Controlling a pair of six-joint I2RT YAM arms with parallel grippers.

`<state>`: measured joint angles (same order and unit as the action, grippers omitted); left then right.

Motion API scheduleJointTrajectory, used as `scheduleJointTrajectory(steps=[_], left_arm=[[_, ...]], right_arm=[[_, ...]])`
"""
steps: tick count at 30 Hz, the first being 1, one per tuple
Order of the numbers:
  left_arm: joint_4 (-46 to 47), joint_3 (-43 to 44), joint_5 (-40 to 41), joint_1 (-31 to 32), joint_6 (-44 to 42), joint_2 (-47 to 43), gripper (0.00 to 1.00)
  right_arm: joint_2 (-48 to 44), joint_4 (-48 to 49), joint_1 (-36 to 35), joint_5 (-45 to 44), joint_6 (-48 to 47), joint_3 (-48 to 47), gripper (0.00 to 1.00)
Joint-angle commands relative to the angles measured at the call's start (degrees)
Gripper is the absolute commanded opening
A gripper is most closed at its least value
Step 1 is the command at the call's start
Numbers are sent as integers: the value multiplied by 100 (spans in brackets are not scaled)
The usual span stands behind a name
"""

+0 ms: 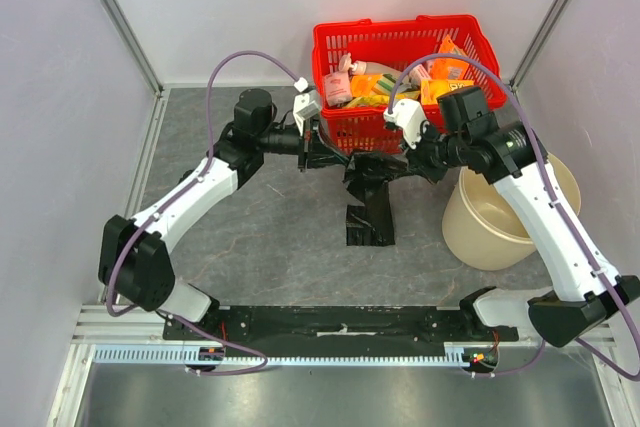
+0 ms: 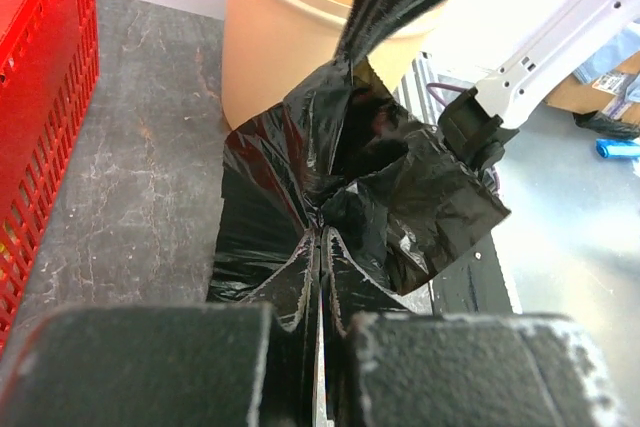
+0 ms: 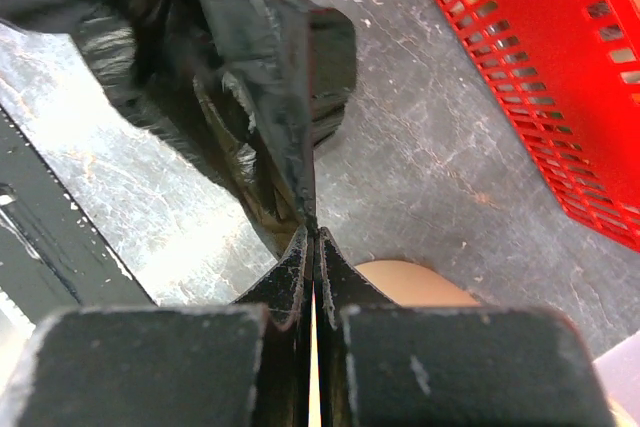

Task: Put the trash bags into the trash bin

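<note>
Nearest the arm bases, in the lower middle of the top view, the grey surface [image 1: 260, 247] carries the bottom end of a black trash bag [image 1: 369, 215]. From there a folded strip of the bag runs straight up the frame. Its long axis points away from the bases, toward the picture's top.

At its upper end the bag spreads into a band running left to right, pulled between the two arms. The left pincer [image 1: 316, 147] is clamped on the band's left end, its fingers [image 2: 140, 367] pressed together on crumpled black film [image 2: 330, 177]. The right pincer [image 1: 416, 161] is clamped on the right end, with a thin fold of the bag [image 3: 250, 77] nipped between its tips [image 3: 313, 282].

Right of the bag, apart from it, the beige trash bin [image 1: 490, 242] stands upright with its mouth facing up.

Farthest, at upper centre, sits a red basket [image 1: 395, 31] with packets inside.
</note>
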<state>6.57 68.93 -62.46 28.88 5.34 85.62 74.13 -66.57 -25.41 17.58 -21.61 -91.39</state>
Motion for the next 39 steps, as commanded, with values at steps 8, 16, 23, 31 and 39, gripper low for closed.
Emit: scheduleJointTrajectory(steps=[8,16,23,31,39], left_arm=[[-1982,182,-373,-304,-1983,-520,2],[-2590,244,-144,-462,-2626,-678,2],[-1645,25,-100,-516,-1768,-723,2],[132,-81,567,397,158,-433,50],[512,173,1446,1066,591,173,94]], right_arm=[[-100,425,141,-1002,262,34,0],[-127,487,212,-1354,280,104,0],[-302,522,238,-670,157,218,0],[-233,469,229,587,139,52,0],[40,293,229,1256,104,-300,0]])
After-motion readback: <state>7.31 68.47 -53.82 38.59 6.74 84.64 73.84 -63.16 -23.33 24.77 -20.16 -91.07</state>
